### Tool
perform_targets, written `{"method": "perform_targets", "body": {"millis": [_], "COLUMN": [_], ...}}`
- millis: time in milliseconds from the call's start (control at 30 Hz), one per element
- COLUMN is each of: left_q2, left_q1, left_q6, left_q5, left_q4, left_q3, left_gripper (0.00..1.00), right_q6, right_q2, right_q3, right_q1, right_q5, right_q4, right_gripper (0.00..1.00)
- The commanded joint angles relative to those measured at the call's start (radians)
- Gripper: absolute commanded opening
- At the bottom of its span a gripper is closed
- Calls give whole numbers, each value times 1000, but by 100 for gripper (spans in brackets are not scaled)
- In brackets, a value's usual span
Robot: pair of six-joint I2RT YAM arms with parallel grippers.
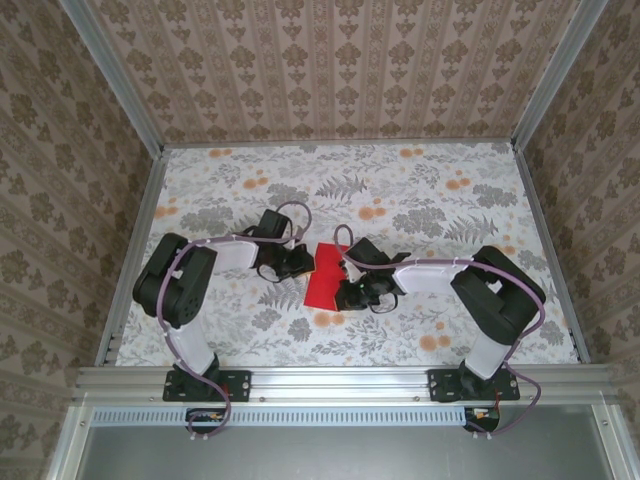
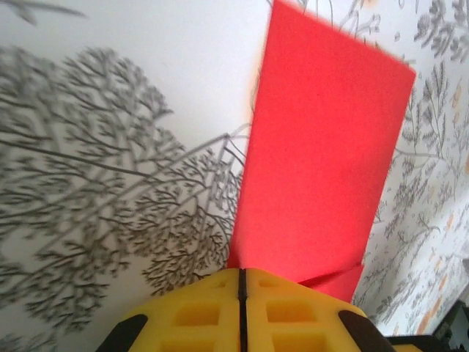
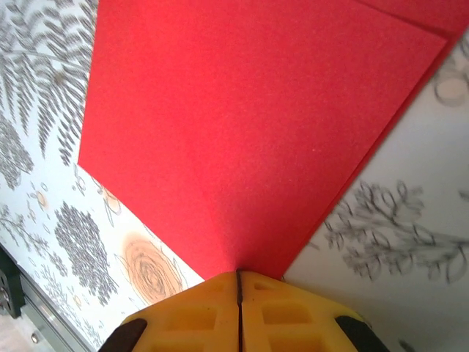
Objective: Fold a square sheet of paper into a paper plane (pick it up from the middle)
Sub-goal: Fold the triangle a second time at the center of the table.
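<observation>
1. Grey-and-orange floral cloth covers the table (image 1: pixel 430 190), which is boxed in by walls (image 1: pixel 330 60) of striped brown wallpaper.
2. Near the middle of the table is the square sheet of paper (image 1: pixel 322 282). It is bright red and folded over on itself, so from above it reads as a narrow oblong. A second layer peeks out along one edge in both wrist views.
3. The left gripper (image 1: pixel 297 262) meets the sheet at its far left side.
   - In the left wrist view (image 2: pixel 240 293) its yellow pads (image 2: pixel 198 315) are pressed together with only a thin seam between them.
   - The red paper (image 2: pixel 322 147) runs straight out from their tips, so the jaws are closed and pinching the sheet's edge.
4. The right gripper (image 1: pixel 350 292) meets the sheet at its near right side, across from the other.
   - In the right wrist view (image 3: pixel 239 293) its pads (image 3: pixel 286 315) are likewise tight together.
   - The paper (image 3: pixel 242 132) fans out from the seam, so the sheet is nipped there too.
5. The sheet therefore spans the gap between the two grippers, held at opposite sides.
6. I cannot tell whether it rests flat on the cloth or is slightly raised.
</observation>
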Motion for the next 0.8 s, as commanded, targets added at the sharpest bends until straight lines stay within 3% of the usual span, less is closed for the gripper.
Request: {"method": "perform_targets", "body": {"millis": [0, 300, 767], "left_q2": [-117, -248, -88], "left_q1": [14, -63, -131], "left_q6": [-24, -52, -115], "left_q5": [-35, -48, -40], "left_q4": [-14, 2, 112], "left_q3": [4, -76, -95], "left_gripper": [10, 10, 5], "right_q6": [-9, 26, 84], "right_q2": [-20, -108, 33], "right_q3": [-20, 46, 129], "right_q1": [7, 7, 6], "right_q5": [42, 22, 59], "right_q4": [-168, -87, -33], "right_gripper": [9, 10, 7]}}
